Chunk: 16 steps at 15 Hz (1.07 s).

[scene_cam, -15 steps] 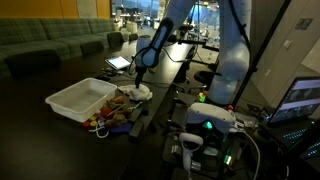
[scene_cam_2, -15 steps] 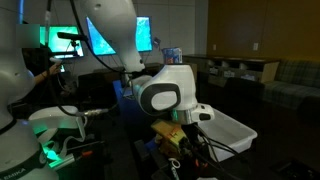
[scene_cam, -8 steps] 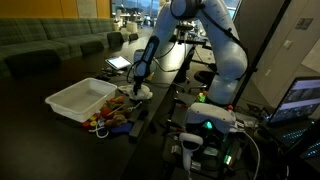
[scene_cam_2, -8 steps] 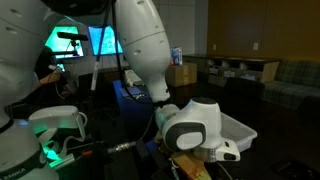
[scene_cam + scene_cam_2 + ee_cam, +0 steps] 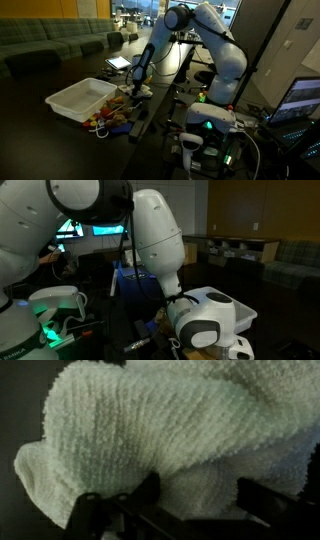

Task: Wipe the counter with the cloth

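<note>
The white Franka arm (image 5: 205,25) is being held arched over the dark counter (image 5: 50,135), with its forearm slanting steeply down to the gripper (image 5: 137,86), which is being kept low, right at the white terry cloth (image 5: 142,93). The cloth is lying on the counter just beside the white rectangular plastic bin (image 5: 80,98).

In the wrist view the cloth (image 5: 170,420) is filling nearly the whole frame as a bunched mound, and the gripper (image 5: 180,500) is being shown with its dark fingers (image 5: 265,495) spread apart, the cloth bulging in the gap. Whether the pads are pressing on the fabric cannot be told.

The bin is being shown in an exterior view with only its white walls and floor visible. A small heap of colourful objects (image 5: 108,120) is lying outside it, on the counter against its near corner.

In an exterior view the frame is being crowded by the arm's bulky round wrist joint (image 5: 205,330), with the gripper's fingers and the cloth out of view below the frame. Much of the bin (image 5: 240,310) is being shown behind it.
</note>
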Each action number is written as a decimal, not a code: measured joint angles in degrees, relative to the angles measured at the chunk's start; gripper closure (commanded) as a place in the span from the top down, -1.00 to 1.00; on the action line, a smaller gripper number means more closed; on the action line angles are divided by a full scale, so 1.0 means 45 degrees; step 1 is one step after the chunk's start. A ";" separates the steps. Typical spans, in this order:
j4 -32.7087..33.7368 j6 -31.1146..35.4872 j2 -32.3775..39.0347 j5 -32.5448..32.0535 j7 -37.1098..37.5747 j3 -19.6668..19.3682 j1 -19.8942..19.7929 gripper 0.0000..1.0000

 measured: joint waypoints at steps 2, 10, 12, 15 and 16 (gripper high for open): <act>0.0179 -0.0239 0.0048 -0.0001 0.0000 -0.0077 0.0038 -0.32; 0.0186 -0.0800 0.0047 -0.0216 0.0206 -0.1427 0.0841 -1.00; -0.0004 -0.0944 0.0050 -0.0359 0.0477 -0.2084 0.1112 -0.97; -0.0497 -0.1034 0.0052 -0.0722 0.0967 -0.2912 0.1372 -0.94; -0.0692 -0.1040 0.0043 -0.0803 0.1071 -0.3107 0.1436 -0.96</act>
